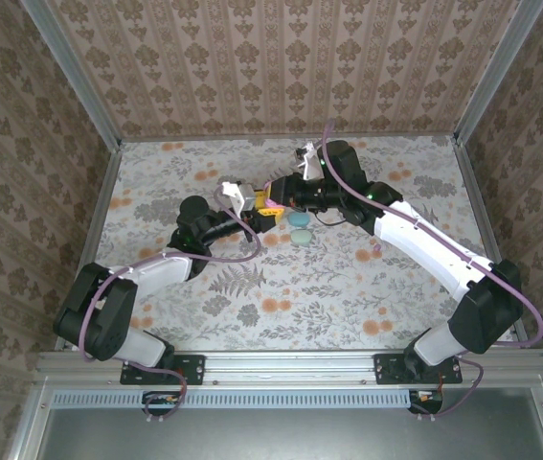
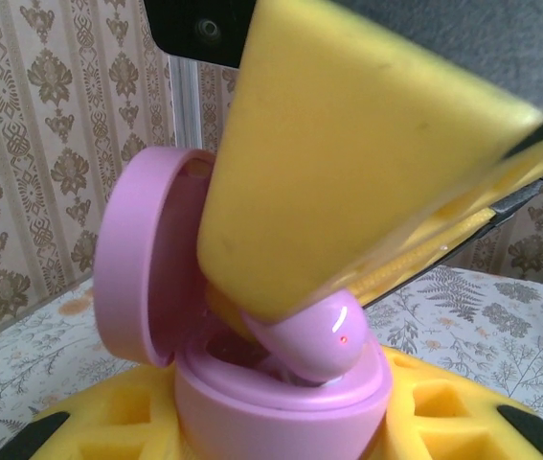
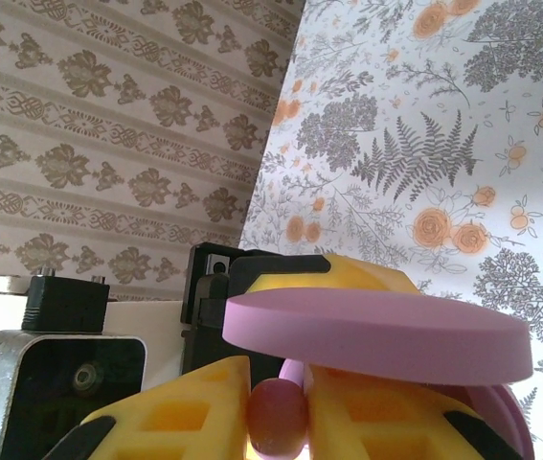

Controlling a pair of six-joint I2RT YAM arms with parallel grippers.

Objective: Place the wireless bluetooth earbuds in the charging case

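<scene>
1. Two yellow pads [image 2: 79,426] of the left gripper [image 1: 260,213] closed against the base of the pink charging case [image 2: 281,402], lid hinged open to the left.
2. Partly down in the case's well, tilted: pink earbud [image 2: 324,335], small red dot on its side.
3. Pinching that earbud from above: right gripper [image 1: 276,195], fingers [image 3: 194,412] pressed to either side.
4. On the table [image 1: 348,287], just right of the case: two pale cyan egg-shaped pieces [image 1: 300,219].
</scene>
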